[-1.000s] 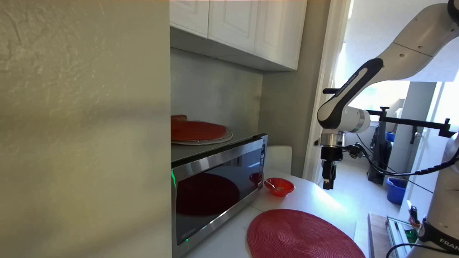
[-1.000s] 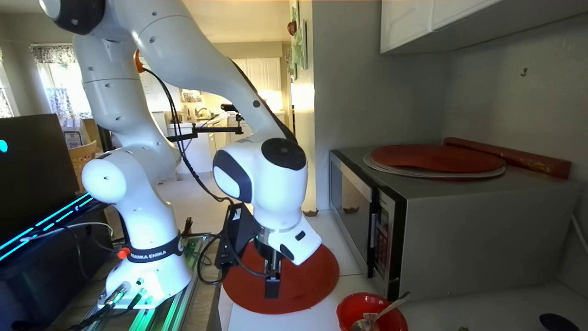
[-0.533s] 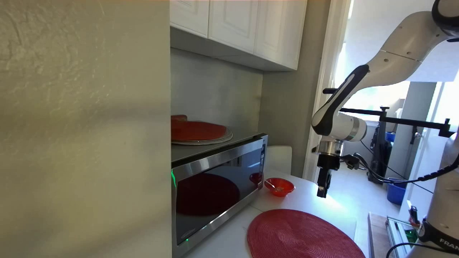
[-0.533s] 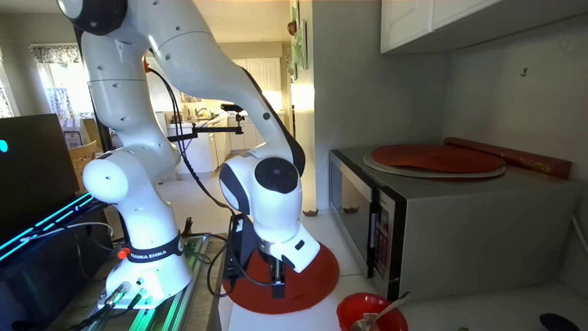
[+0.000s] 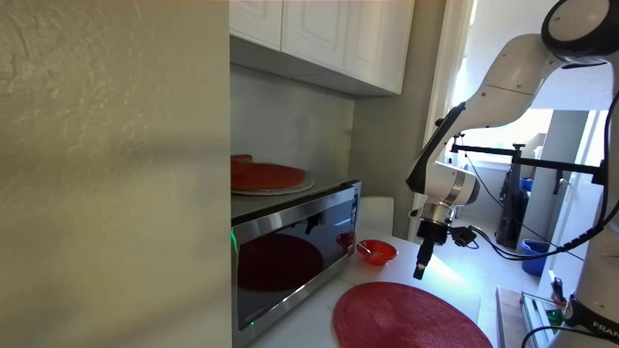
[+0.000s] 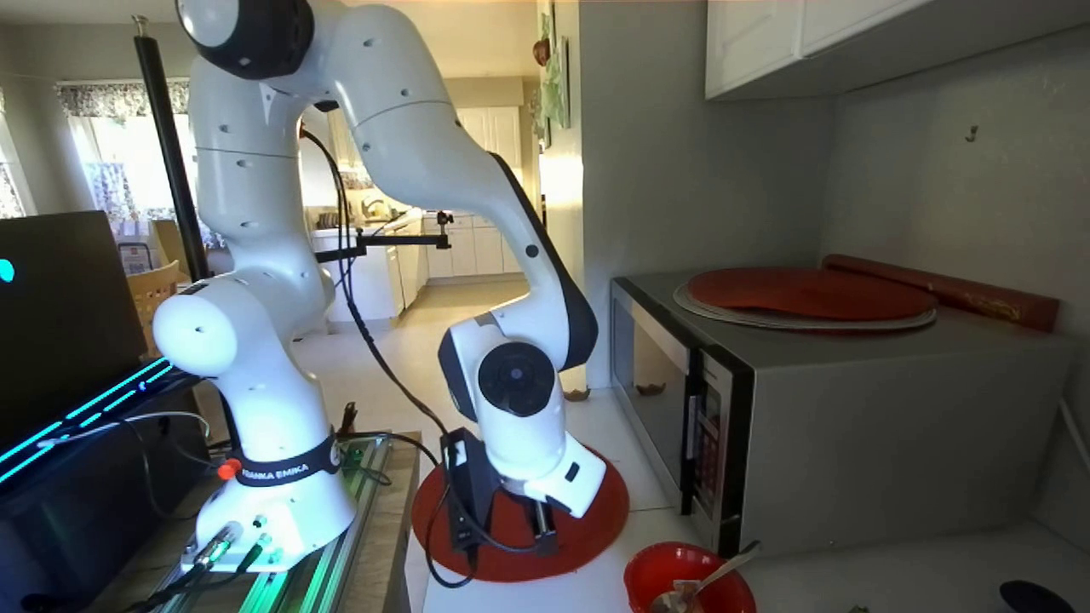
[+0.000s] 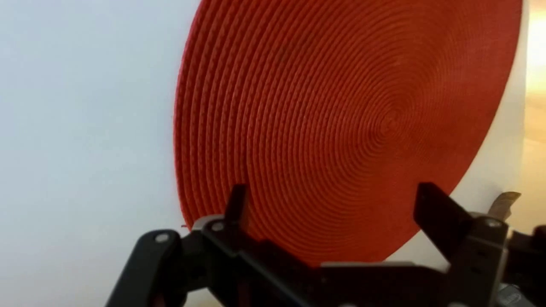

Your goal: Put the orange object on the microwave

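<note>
In the wrist view, the tool [image 7: 332, 192] is nearest to us; its two fingers [image 7: 437, 209] stand wide apart and hold nothing. Underneath lies the orange disc [image 7: 337, 119], flat on the white worktop [image 7: 85, 128]; we judge that the tool hangs above it without touching. The coming move depends, in our opinion, on the rim: in this view the disc reaches past both fingers to the sides, so some part of its edge must first come between them for a pinch. It looks somewhat oval there, but because of the slant we cannot tell a true long axis. There is only one arm [image 6: 417, 153], so we need not ask which is nearer.

A little farther, near the disc, we find the red bowl [image 6: 651, 562] with a spoon [image 6: 724, 569] in it. The microwave [image 6: 851, 417], our goal, stands beside the disc; the small lettering on its door [image 5: 295, 266] is not readable for us. On its top there is a similar red disc [image 6: 813, 289] and, behind, a long red box or roll [image 6: 945, 291], whose marks we cannot read either. On the opposite side, at the base [image 6: 264, 502], we read "FRANKA EMIKA".
</note>
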`<state>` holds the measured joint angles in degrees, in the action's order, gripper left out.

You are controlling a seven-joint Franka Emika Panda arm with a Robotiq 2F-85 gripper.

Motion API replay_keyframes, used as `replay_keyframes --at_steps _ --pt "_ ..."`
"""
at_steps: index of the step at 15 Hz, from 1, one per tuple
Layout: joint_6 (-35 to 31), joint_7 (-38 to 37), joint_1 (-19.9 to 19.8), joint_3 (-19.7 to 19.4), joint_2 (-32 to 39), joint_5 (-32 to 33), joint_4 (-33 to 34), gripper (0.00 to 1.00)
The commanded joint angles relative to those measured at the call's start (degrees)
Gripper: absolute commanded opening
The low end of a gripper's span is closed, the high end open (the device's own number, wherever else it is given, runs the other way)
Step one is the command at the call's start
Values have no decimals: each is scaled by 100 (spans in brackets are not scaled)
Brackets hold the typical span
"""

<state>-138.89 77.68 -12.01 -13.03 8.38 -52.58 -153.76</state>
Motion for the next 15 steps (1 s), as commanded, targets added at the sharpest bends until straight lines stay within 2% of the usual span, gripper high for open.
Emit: replay_keyframes --at_steps 1,5,10,15 --pt "-151 873 -187 263 714 -814 568 100" --pt "-295 1142 -235 381 1245 -1293 1039 100" --pt "-466 1043 -256 395 1687 -1206 1352 100" --pt "-514 956 -240 386 1761 -1076 1373 100"
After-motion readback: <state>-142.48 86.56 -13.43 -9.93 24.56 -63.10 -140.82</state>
